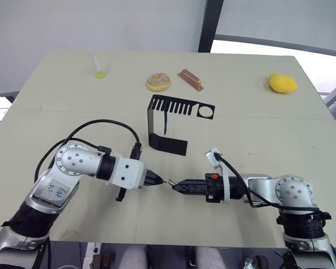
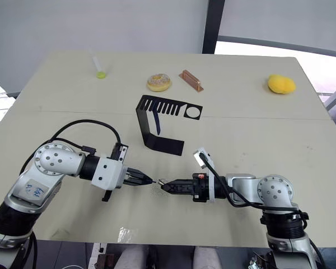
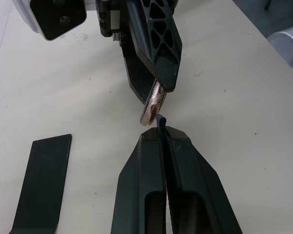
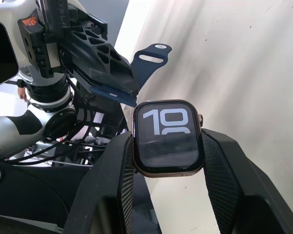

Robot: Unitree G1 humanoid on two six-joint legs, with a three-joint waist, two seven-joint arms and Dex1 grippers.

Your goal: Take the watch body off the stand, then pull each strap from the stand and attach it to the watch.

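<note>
Over the table's front middle, my right gripper [image 1: 177,185] is shut on the watch body [image 4: 168,136], whose black screen with white digits sits between the fingers. Facing it tip to tip, my left gripper [image 1: 159,181] is shut on a navy strap [image 4: 145,64]. The strap's end [image 3: 161,122] is right at the watch body's edge [image 3: 153,103]; I cannot tell whether they touch. Behind them, the black stand [image 1: 182,106] rests on the table, and a second navy strap [image 1: 165,121] hangs from its slotted top plate.
Along the far side of the table lie a doughnut [image 1: 158,82], a copper-coloured bar [image 1: 191,79], a yellow lemon-like object [image 1: 283,83] and a clear tube with a green tip [image 1: 99,71]. Cables loop off both wrists.
</note>
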